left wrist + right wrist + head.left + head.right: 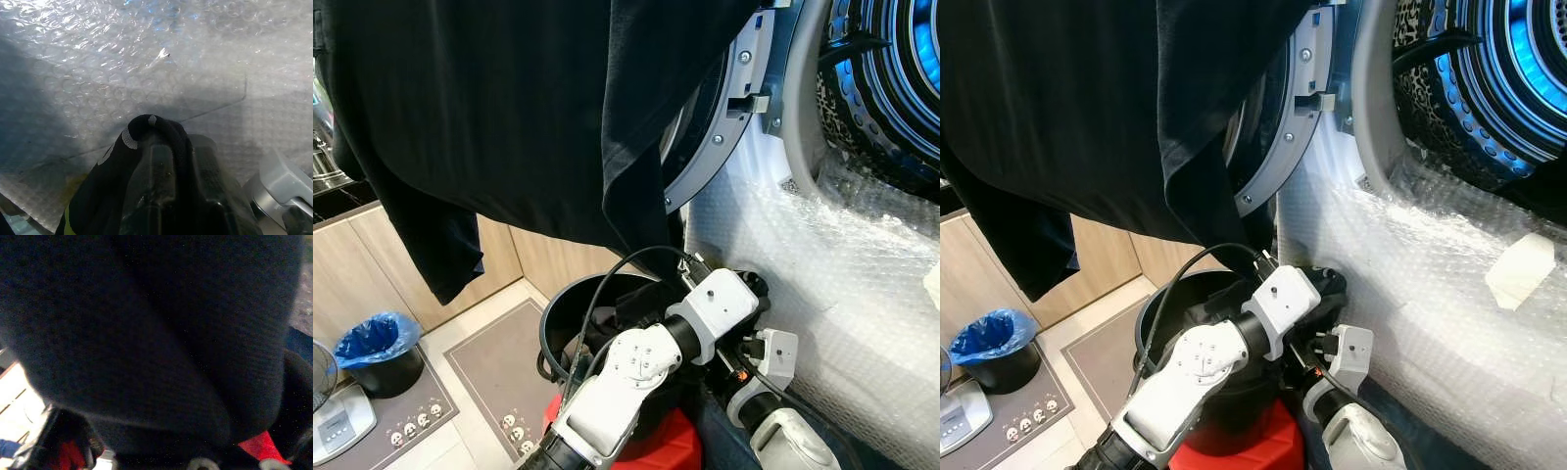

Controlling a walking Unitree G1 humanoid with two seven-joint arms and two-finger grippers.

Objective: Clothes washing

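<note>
Overhead, a large black garment (509,108) hangs across the upper part of both eye views, draping down in front of the open washing machine door (724,108); its lower folds fall just above a black laundry bucket (570,313) that stands on the floor beside the machine; the drum (891,78) of the washing machine shows at upper right, lit blue inside, with its speckled metal wall showing at its rim. Bubble wrap (822,264) covers the machine's front below the drum. Both white arms reach low toward the bucket, the left arm (636,367) lying across its rim and the right arm (773,411) beside it, near the bubble wrap. Seen from the left wrist, the left tool (168,171) is clamped on a dark sock-like piece of clothing (146,132) with pale dots, close against the bubble wrap; dark knit fabric (146,333) crowds the right wrist view, so whether the right tool is apart or together cannot be told. A bin with a blue liner (377,348) stands on the floor by the cabinets.
</note>
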